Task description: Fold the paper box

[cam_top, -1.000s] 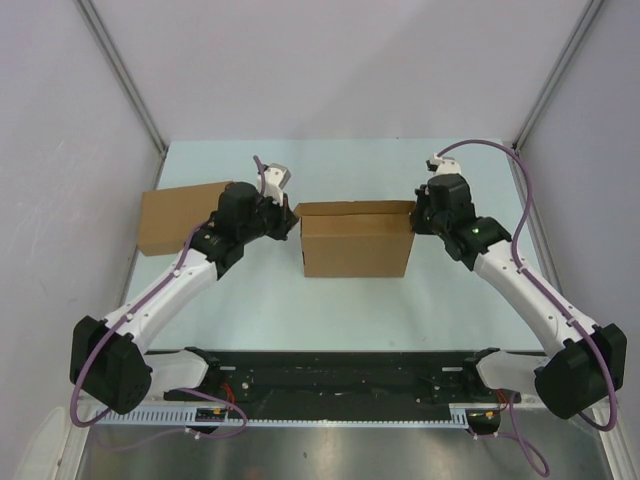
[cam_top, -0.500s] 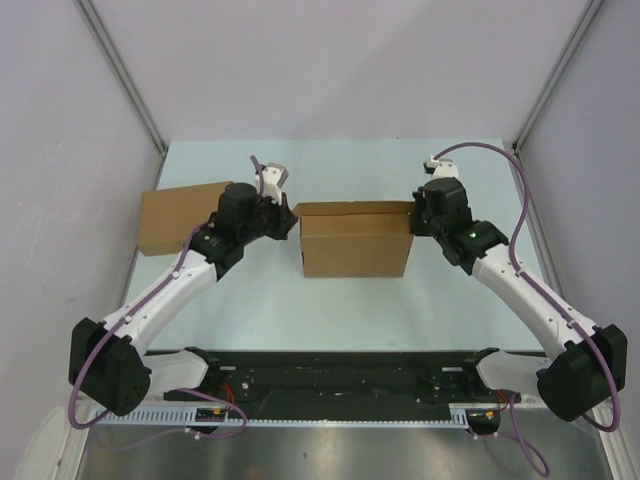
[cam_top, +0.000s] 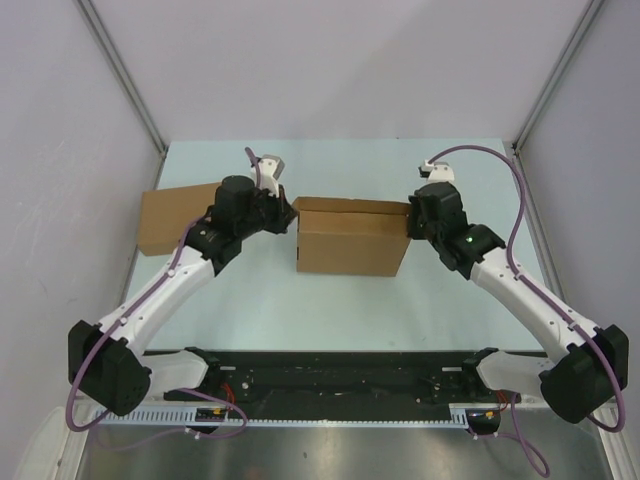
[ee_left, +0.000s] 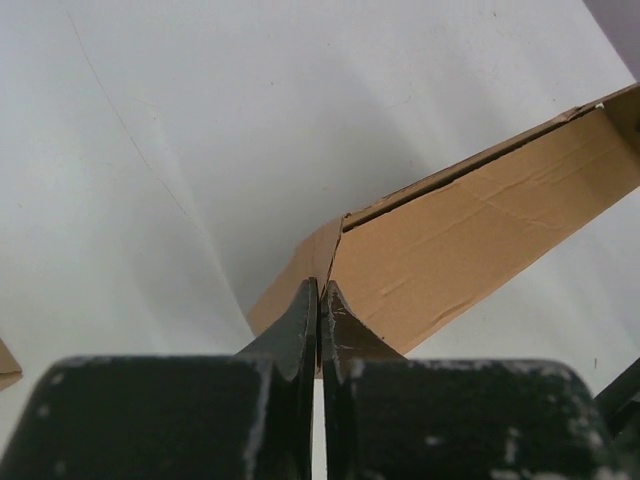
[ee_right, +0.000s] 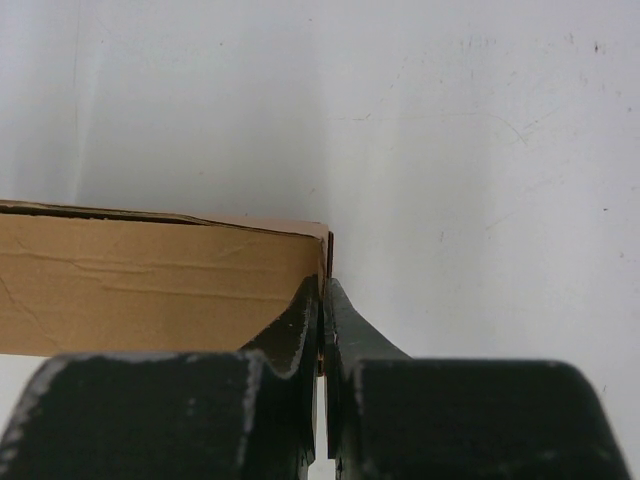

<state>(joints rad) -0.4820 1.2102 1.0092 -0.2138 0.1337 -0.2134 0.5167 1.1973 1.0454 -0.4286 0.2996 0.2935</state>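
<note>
My left hand [ee_left: 319, 296] is pressed together on a corner edge of the paper box [ee_left: 470, 235], which stretches away ahead and to its right. My right hand [ee_right: 322, 292] pinches the opposite end wall, the box lying to its left. Both bites are thin, I judge: an uneven pull could let the card slip or tear, or skew it on the surface [ee_right: 480, 150]. Farther left of my left hand, another box [cam_top: 170, 220] risks a bump.

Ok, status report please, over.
Left gripper shut on brown cardboard paper box, left end. Right gripper shut on right end. Plain brown cardboard box far left, apart.
</note>
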